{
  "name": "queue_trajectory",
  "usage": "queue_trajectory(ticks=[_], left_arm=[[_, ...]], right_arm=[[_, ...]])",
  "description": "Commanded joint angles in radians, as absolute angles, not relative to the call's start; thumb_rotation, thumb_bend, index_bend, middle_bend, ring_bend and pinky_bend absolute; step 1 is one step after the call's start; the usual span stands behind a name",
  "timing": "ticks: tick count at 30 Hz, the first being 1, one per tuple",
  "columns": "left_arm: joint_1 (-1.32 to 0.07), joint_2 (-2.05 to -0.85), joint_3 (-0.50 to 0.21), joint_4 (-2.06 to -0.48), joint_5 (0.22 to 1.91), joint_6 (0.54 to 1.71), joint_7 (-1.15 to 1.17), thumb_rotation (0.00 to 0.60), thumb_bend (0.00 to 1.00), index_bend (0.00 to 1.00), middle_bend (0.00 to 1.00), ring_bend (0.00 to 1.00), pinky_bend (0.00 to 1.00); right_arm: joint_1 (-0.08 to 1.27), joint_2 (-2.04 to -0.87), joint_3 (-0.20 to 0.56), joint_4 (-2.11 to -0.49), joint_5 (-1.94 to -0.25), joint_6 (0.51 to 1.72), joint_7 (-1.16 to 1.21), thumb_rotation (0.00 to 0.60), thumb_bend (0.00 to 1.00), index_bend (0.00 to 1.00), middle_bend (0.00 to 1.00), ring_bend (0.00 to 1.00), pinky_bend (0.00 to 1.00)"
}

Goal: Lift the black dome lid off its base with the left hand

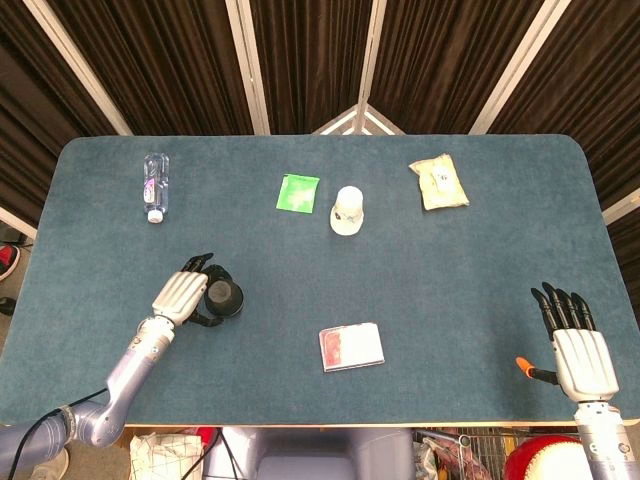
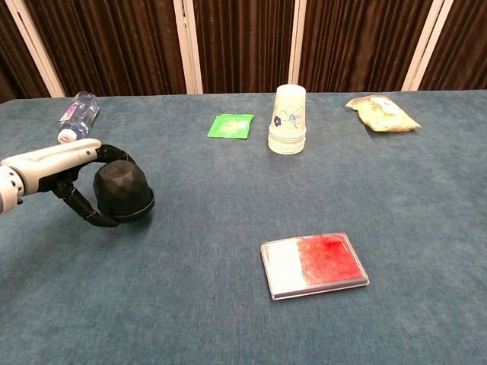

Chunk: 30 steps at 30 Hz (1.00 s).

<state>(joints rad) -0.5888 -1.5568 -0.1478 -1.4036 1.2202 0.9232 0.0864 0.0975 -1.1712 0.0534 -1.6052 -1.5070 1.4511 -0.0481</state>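
The black faceted dome lid (image 2: pixel 122 190) (image 1: pixel 223 297) is low over the table's left front area, gripped by my left hand (image 2: pixel 65 171) (image 1: pixel 184 294), whose fingers and thumb wrap round its far and near sides. Whether the lid touches the cloth I cannot tell. No separate base shows under it. My right hand (image 1: pixel 578 345) hovers flat over the table's front right corner, fingers stretched out and apart, holding nothing; the chest view does not show it.
A water bottle (image 1: pixel 154 186) lies at the back left. A green packet (image 1: pixel 298 193), a stack of paper cups (image 2: pixel 288 120) and a snack bag (image 1: pixel 438 182) line the back. A red and white card case (image 2: pixel 313 264) lies front centre.
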Motion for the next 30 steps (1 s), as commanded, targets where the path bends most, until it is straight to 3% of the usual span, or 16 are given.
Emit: queue_trajectory(ticks=[1, 14, 30], left_arm=[[-0.595, -1.564, -0.144, -1.402, 1.197, 0.911, 0.109, 0.600, 0.27, 0.44, 0.22, 0.00, 0.00], [-0.595, -1.579, -0.131, -1.383, 1.217, 0.940, 0.116, 0.600, 0.27, 0.40, 0.20, 0.00, 0.00], [-0.602, -1.578, -0.113, -1.361, 1.214, 0.922, 0.123, 0.600, 0.19, 0.35, 0.17, 0.00, 0.00]], right_arm=[[0.097, -1.175, 0.055, -1.605, -1.506, 1.454, -0.050, 0.600, 0.15, 0.04, 0.02, 0.03, 0.05], [0.094, -1.176, 0.051, -1.605, -1.509, 1.456, -0.051, 0.600, 0.15, 0.04, 0.02, 0.03, 0.05], [0.098, -1.173, 0.057, -1.603, -1.499, 1.449, -0.056, 0.600, 0.15, 0.04, 0.02, 0.03, 0.05]])
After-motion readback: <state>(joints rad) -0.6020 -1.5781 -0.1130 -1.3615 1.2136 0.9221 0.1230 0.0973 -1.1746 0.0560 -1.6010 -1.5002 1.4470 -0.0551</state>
